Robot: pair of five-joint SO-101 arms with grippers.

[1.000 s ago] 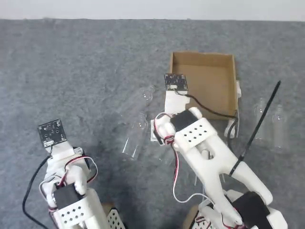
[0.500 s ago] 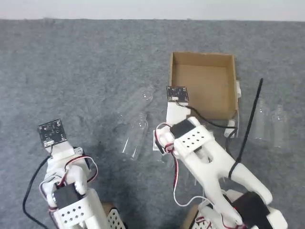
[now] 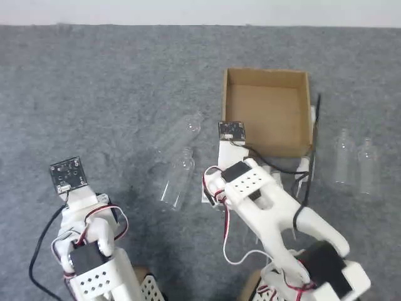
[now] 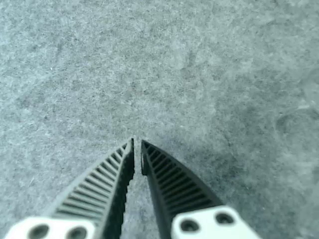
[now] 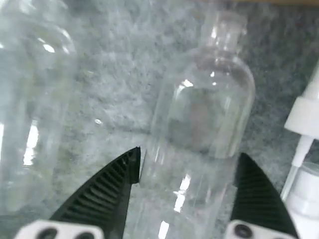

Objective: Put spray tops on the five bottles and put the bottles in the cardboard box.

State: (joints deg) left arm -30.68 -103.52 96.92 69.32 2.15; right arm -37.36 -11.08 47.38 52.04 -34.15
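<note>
My right gripper point(image 5: 188, 157) is open and straddles a clear bottle point(image 5: 204, 109) lying on the grey carpet, neck toward the cardboard box. A second clear bottle point(image 5: 30, 99) lies beside it, and white spray tops point(image 5: 306, 114) lie on the bottle's other side. In the high view the right arm point(image 3: 250, 188) stands just in front of the cardboard box point(image 3: 266, 74). Two bottles point(image 3: 177, 179) point(image 3: 188, 128) lie to its left, and two more point(image 3: 343, 157) point(image 3: 366, 164) lie to the right. My left gripper point(image 4: 137, 142) is shut over bare carpet.
The left arm point(image 3: 88, 232) stays at the near left corner, far from the bottles. A black cable point(image 3: 310, 157) runs from the right arm past the box's right side. A white spray top point(image 3: 305, 166) lies near the box's front right corner.
The right arm has drawn back from the box toward the near edge, and its cable has swung left. The left arm and the bottles in the high view have not moved.
</note>
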